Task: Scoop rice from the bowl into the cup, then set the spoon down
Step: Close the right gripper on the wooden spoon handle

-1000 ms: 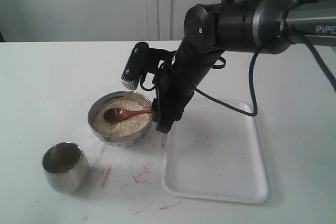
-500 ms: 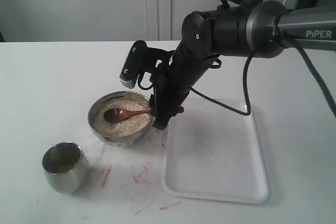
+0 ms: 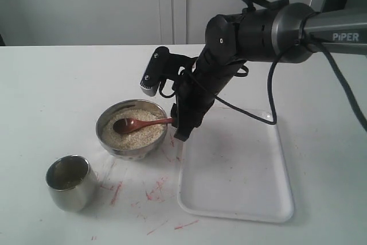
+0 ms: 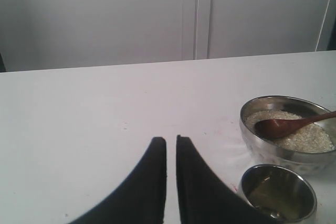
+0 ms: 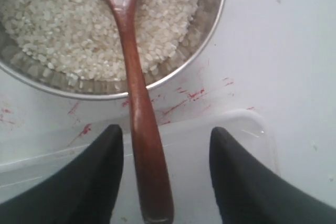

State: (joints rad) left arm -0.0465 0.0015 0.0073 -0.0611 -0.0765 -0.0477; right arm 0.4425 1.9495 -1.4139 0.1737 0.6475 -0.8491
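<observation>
The steel bowl (image 3: 131, 151) holds the rice (image 3: 137, 136), and the head of the wooden spoon (image 3: 137, 123) rests on the grains with its handle over the rim toward the right. My right gripper (image 3: 180, 134) stands open at the handle's end. In the right wrist view the spoon (image 5: 137, 85) lies between the fingers of the right gripper (image 5: 166, 130), nearer one finger, with gaps on both sides. The cup (image 3: 69, 182) stands at the front left. My left gripper (image 4: 171, 141) is slightly open and empty, away from the bowl (image 4: 262, 149) and cup (image 4: 278, 195).
A white tray (image 3: 235, 170) lies right of the bowl, with its corner (image 5: 247, 124) under my right gripper. Red marks (image 3: 155, 190) streak the table between the cup and the tray. The left arm does not show in the exterior view.
My right arm has drawn back slightly to the right and away from the bowl, so more of the spoon's handle shows. The spoon, bowl and cup have not moved.
</observation>
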